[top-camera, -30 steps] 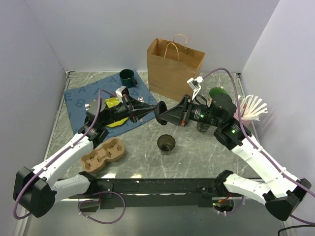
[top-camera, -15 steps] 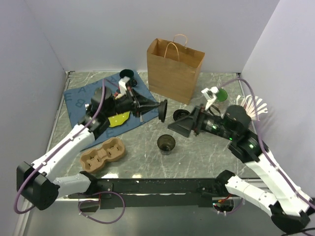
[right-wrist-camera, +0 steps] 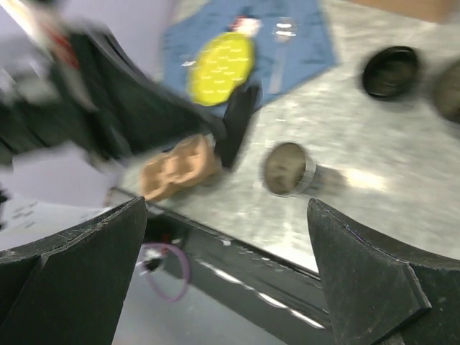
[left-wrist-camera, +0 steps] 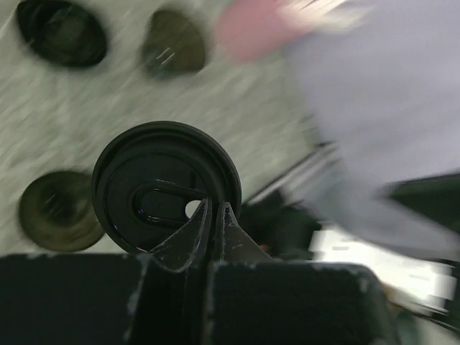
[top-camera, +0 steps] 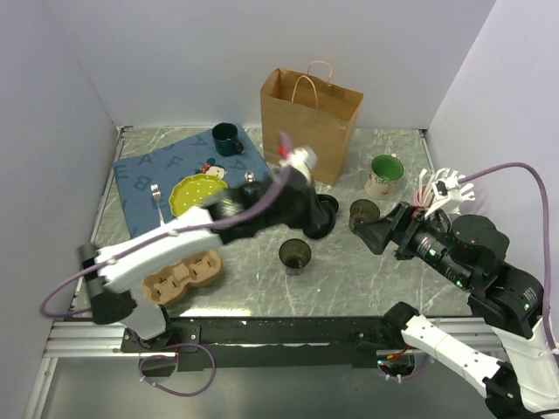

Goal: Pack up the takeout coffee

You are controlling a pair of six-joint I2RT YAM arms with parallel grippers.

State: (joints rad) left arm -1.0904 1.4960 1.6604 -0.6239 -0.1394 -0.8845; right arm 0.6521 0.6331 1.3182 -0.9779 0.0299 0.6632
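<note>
My left gripper is shut on the rim of a round black lid and holds it above the table's middle. The lid shows edge-on in the right wrist view. Three dark handleless cups stand lidless below: one near the front, a black one, and one further right. I cannot tell which of them is the takeout coffee. My right gripper hangs open and empty, right of the cups.
The brown paper bag stands open at the back. A white mug sits at the right. A dark green mug and a yellow-green plate rest on the blue mat. A cardboard cup carrier lies front left.
The right gripper let go of the lid, opened wide and drew back to the right. The left arm swung from over the mat to the middle, carrying the lid.
</note>
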